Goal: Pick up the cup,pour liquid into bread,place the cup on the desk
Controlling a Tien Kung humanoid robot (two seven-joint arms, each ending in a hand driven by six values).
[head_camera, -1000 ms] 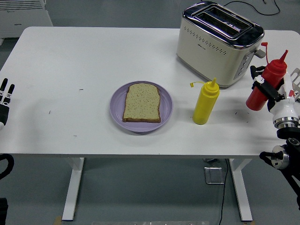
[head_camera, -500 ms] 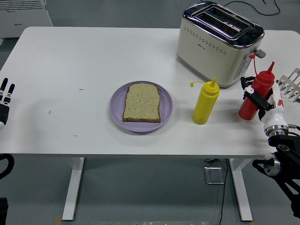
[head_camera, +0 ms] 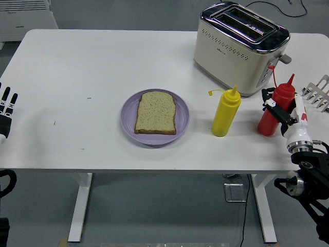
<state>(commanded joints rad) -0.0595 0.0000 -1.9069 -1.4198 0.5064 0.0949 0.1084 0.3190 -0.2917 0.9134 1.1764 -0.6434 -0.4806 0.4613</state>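
The right robot hand (head_camera: 281,110) was closed around the red plastic squeeze bottle with a pointed nozzle (head_camera: 273,110), its dark fingers (head_camera: 271,106) wrapped across the bottle's middle from the right side. The left robot hand (head_camera: 6,106) rested at the left edge of the white desk (head_camera: 92,67) with its fingers extended upward, holding nothing.

Compared with a second ago, the right robot hand had carried the red bottle leftward and down: it had been near the right edge of the view, leaning noticeably, and half a second ago it was partway across. Now it was closer to the yellow plastic squeeze bottle (head_camera: 225,113) and just in front of the right end of the cream and chrome two-slot toaster (head_camera: 236,47). The lean had also lessened.

The red bottle's long axis ran close to vertical, with the nozzle tipped slightly up and to the right and the base toward the desk; whether the base touched the desk could not be told. It stood to the right of the yellow bottle, apart from it.

The round lilac plate (head_camera: 129,114) with a slice of brown-crusted bread (head_camera: 156,112) sat at the desk's centre, well left of both bottles, unchanged. A white slotted utensil (head_camera: 317,92) showed at the right edge
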